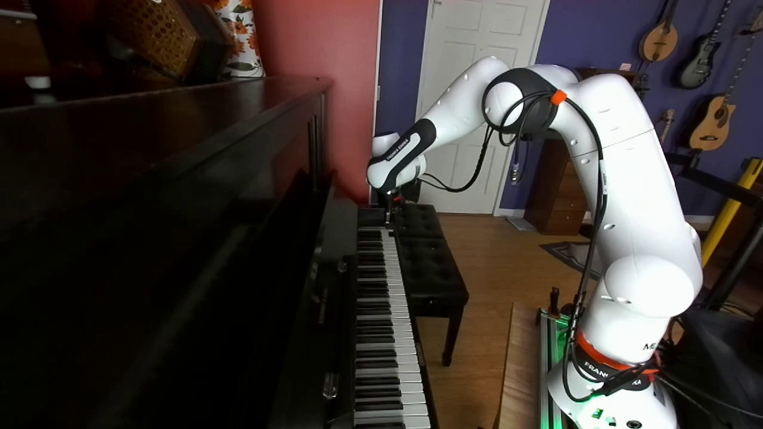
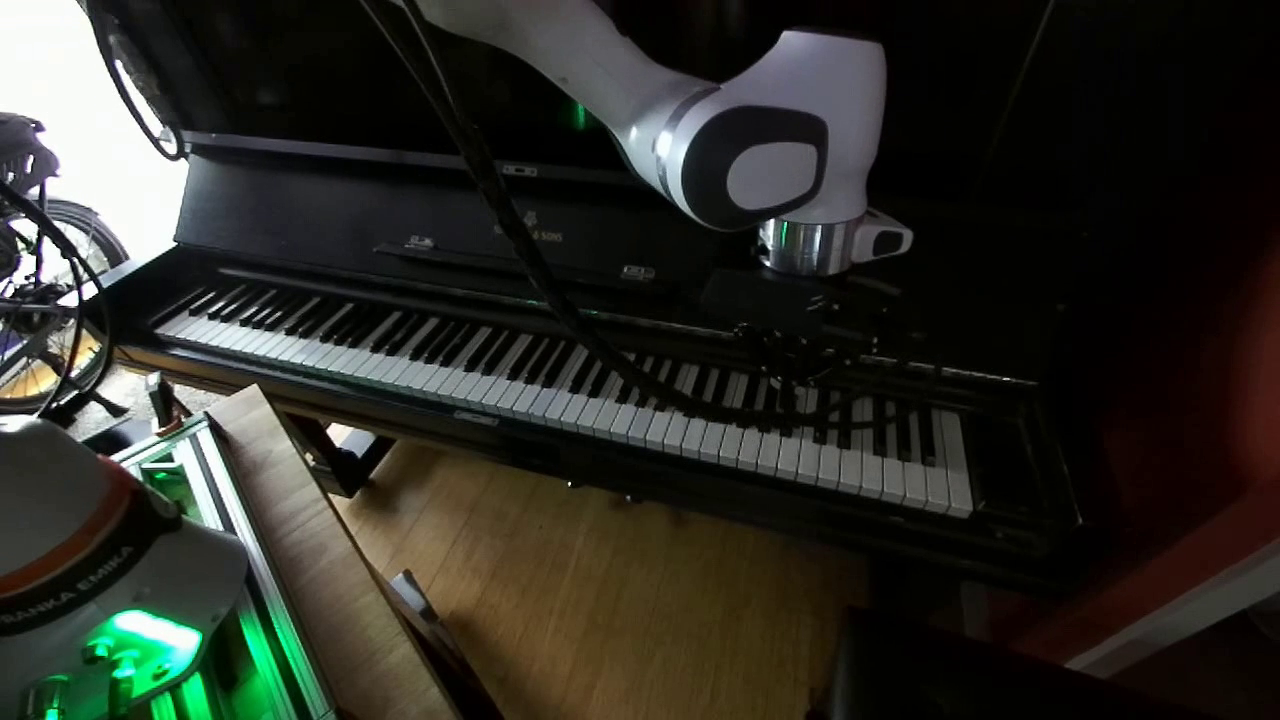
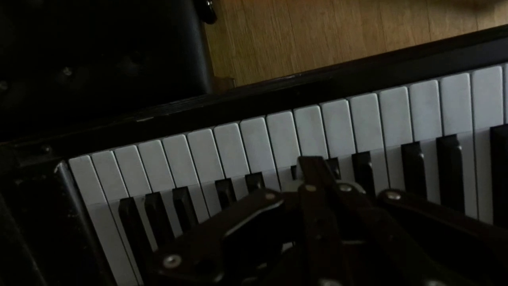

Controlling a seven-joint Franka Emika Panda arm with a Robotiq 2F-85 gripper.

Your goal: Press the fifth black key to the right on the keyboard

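In an exterior view, a bicycle [image 2: 47, 290] stands far left. The keyboard [image 2: 540, 398] of the piano [image 2: 300, 200] stretches left to right; over its right part is the gripper [image 2: 788, 397], jaws together, contact unclear. The bench [image 2: 920, 660] sits near right.

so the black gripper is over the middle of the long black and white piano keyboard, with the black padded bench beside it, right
Not the middle: the wrist view shows the black gripper over the long black and white keyboard near one end. The black padded bench is beside it, yes.
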